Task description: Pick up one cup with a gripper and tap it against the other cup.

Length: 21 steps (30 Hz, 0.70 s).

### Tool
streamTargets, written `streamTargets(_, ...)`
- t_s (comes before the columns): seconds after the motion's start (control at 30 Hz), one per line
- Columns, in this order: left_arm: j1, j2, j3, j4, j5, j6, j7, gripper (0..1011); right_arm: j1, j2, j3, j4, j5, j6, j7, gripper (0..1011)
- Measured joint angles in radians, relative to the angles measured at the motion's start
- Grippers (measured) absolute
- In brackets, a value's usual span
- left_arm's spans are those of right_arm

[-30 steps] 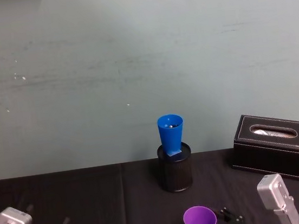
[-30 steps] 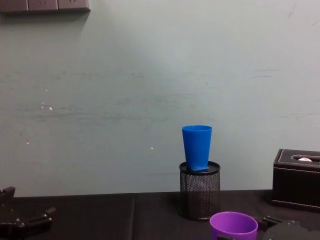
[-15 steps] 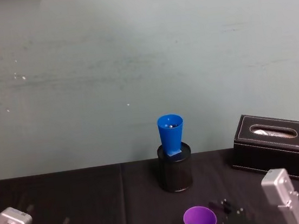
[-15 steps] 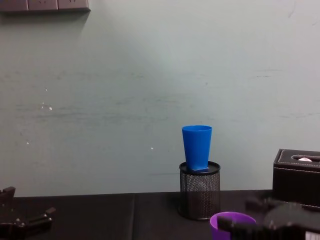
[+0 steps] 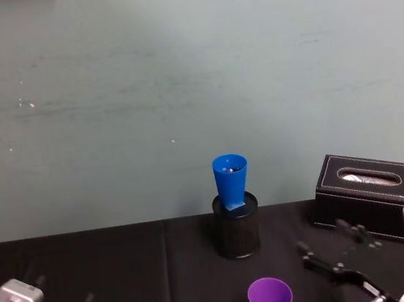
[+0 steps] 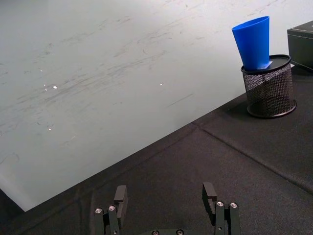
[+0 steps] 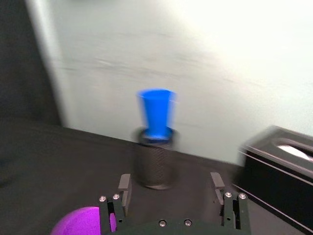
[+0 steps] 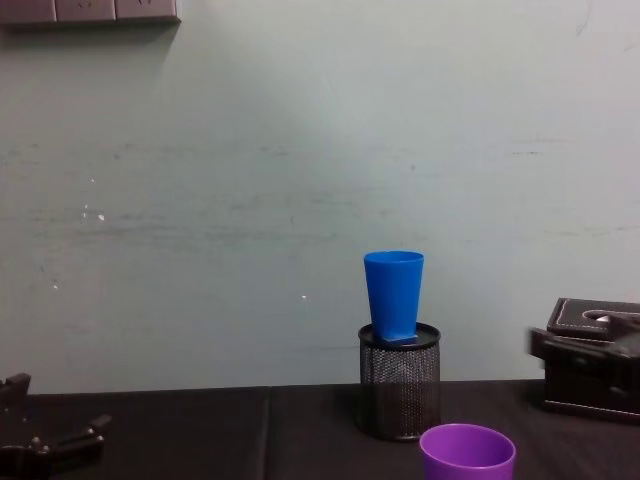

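The purple cup (image 5: 270,296) stands upright on the black table (image 5: 151,275), near the front edge, with nothing touching it. The blue cup (image 5: 231,181) sits farther back by the wall, upright, its base resting in the top of a black mesh holder (image 5: 237,233), so it stands higher than the purple one. In the chest view the purple cup's rim (image 8: 467,448) shows low and just right of the holder (image 8: 399,390).

The right tool (image 5: 332,253) hangs above the table to the right of the purple cup, clear of it, its fingers (image 7: 124,188) spread wide and holding nothing. In its wrist view the purple cup (image 7: 80,221) lies outside the spread fingers, off to one side.

The left tool (image 6: 167,203) rests low at the table's left front corner, well apart from both cups, its fingers also spread and empty. A black tissue box (image 5: 373,192) stands at the back right, beside the holder.
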Motion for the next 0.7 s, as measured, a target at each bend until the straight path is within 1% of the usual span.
streamTargets(0.03,0.000,0.000,0.000,0.000,0.000,0.000,0.000,1005,-0.013,-0.015,0.016,-0.005,-0.019,0.022,-0.059,1000)
streamTargets(0.07,0.000,0.000,0.000,0.000,0.000,0.000,0.000,1004,-0.013,-0.015,0.016,-0.005,-0.019,0.022,-0.059,1000)
streamTargets(0.1,0.000,0.000,0.000,0.000,0.000,0.000,0.000,1005,-0.023,-0.031,0.027,-0.006,-0.039,0.046,-0.114,1000)
streamTargets(0.13,0.000,0.000,0.000,0.000,0.000,0.000,0.000,1004,-0.027,-0.039,0.033,-0.006,-0.047,0.057,-0.139,1000)
streamTargets(0.17,0.000,0.000,0.000,0.000,0.000,0.000,0.000,1005,-0.033,-0.056,0.046,-0.003,-0.060,0.083,-0.187,1000)
streamTargets(0.23,0.000,0.000,0.000,0.000,0.000,0.000,0.000,1004,-0.039,-0.079,0.062,0.009,-0.070,0.112,-0.239,1000)
streamTargets(0.27,0.000,0.000,0.000,0.000,0.000,0.000,0.000,1005,-0.040,-0.086,0.067,0.015,-0.072,0.123,-0.254,1000)
streamTargets(0.4,0.000,0.000,0.000,0.000,0.000,0.000,0.000,1005,-0.033,-0.102,0.081,0.046,-0.073,0.150,-0.267,1000)
streamTargets(0.47,0.000,0.000,0.000,0.000,0.000,0.000,0.000,1004,-0.021,-0.105,0.081,0.071,-0.070,0.154,-0.245,1000)
streamTargets(0.7,0.000,0.000,0.000,0.000,0.000,0.000,0.000,1004,-0.024,-0.105,0.081,0.064,-0.070,0.154,-0.248,1000)
